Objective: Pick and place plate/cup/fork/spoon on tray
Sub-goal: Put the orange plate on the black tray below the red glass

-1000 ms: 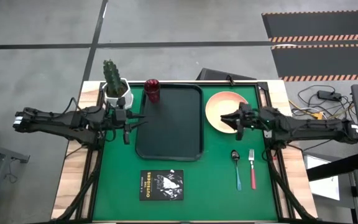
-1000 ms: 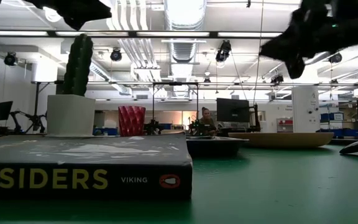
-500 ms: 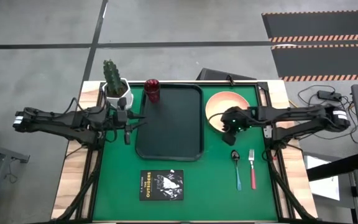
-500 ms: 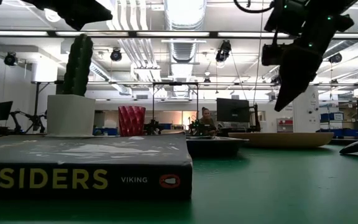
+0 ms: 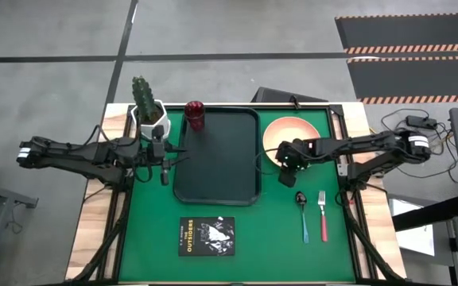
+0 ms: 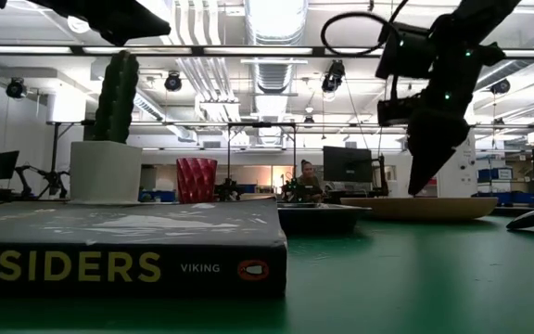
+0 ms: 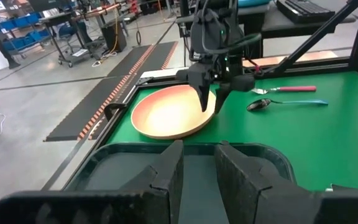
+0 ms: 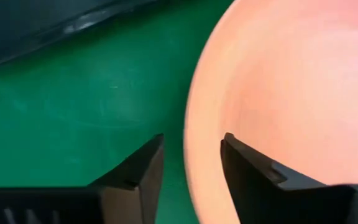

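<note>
The peach-orange plate (image 5: pixel 296 135) lies on the green mat right of the dark tray (image 5: pixel 217 197). My right gripper (image 5: pixel 285 163) is open, points down and hangs just above the plate's front rim. One finger stands outside the rim and one over the plate's inside, touching nothing; the low view (image 6: pixel 421 181) shows its tips above the plate (image 6: pixel 420 208). My left gripper (image 5: pixel 163 165) is slightly open and empty at the tray's left edge. The maroon cup (image 5: pixel 195 116) stands at the tray's far left corner. The spoon (image 5: pixel 303 214) and fork (image 5: pixel 323 214) lie near the plate.
A white pot with a cactus (image 5: pixel 148 110) stands at the far left, close to my left arm. A black book (image 5: pixel 207 236) lies on the mat near the front edge, and fills the foreground of the low view (image 6: pixel 128 246).
My right gripper has tipped from nearly level to pointing down. It has gone down to the plate's front rim. The plate has stayed where it was.
</note>
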Tool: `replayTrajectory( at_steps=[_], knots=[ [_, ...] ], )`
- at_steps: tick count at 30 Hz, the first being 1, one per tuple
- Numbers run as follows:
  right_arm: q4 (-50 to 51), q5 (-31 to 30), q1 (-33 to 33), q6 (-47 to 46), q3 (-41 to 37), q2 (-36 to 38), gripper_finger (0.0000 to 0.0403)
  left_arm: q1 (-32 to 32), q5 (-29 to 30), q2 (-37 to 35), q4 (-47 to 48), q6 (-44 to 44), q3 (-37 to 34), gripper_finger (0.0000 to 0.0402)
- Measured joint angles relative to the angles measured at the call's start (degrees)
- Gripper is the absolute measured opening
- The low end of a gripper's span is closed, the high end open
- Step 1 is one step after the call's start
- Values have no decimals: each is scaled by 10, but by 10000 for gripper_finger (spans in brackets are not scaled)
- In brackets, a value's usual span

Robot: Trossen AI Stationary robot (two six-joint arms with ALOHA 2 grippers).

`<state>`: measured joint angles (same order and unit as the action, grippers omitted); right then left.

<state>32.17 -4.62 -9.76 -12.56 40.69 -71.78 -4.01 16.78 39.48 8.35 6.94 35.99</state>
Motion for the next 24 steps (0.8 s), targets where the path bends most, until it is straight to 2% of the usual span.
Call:
replayTrajectory(
  at_steps=[5, 9, 13, 20, 24],
  knots=[
    [-7, 0, 0, 7, 0, -25, 174, 0, 0, 2, 0, 0, 0, 73],
    [-19, -1, 0, 6, 0, -45, 164, 0, 0, 3, 1, 0, 0, 73],
    [-17, -2, 0, 6, 0, -69, 128, 0, 0, 2, 2, 0, 0, 73],
    [-17, -17, 0, 17, 2, -87, 22, 0, 0, 4, 1, 0, 0, 73],
    [-15, -22, 0, 20, 1, -74, 16, 0, 0, 6, 1, 0, 0, 73]
  ],
)
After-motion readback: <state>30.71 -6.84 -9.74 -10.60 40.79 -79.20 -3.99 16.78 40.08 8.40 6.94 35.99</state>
